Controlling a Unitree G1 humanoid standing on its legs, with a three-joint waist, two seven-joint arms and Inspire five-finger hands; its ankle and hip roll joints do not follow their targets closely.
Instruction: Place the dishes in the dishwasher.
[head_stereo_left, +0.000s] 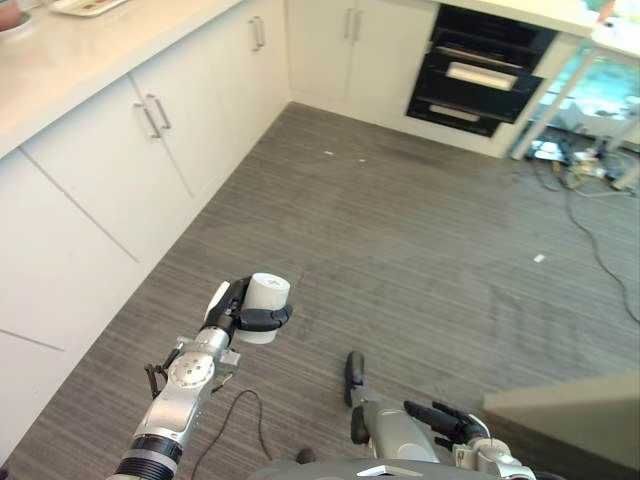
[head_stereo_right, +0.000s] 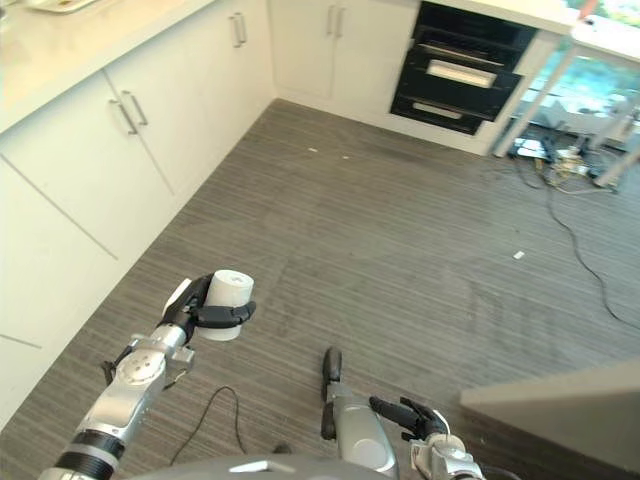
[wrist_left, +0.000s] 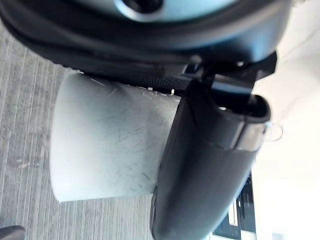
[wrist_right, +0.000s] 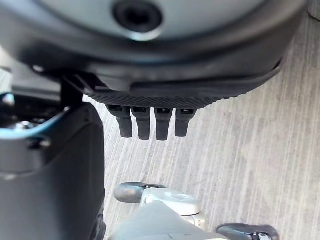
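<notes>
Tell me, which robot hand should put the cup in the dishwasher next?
Probably the left robot hand: it already grips the white cup. The right robot hand hangs low and holds nothing.

A white cup (head_stereo_left: 266, 305), plain and cylindrical, sits upside down in the curled grip of the left hand (head_stereo_left: 232, 312), held above the grey striped floor beside the white cabinets. Its closed base faces up; dark fingers wrap around its middle, the thumb on the opposite side. Seen from the wrist, the cup's pale wall shows fine scratches. The black dishwasher (head_stereo_left: 477, 72) stands at the far end of the kitchen, well apart from the cup.
</notes>
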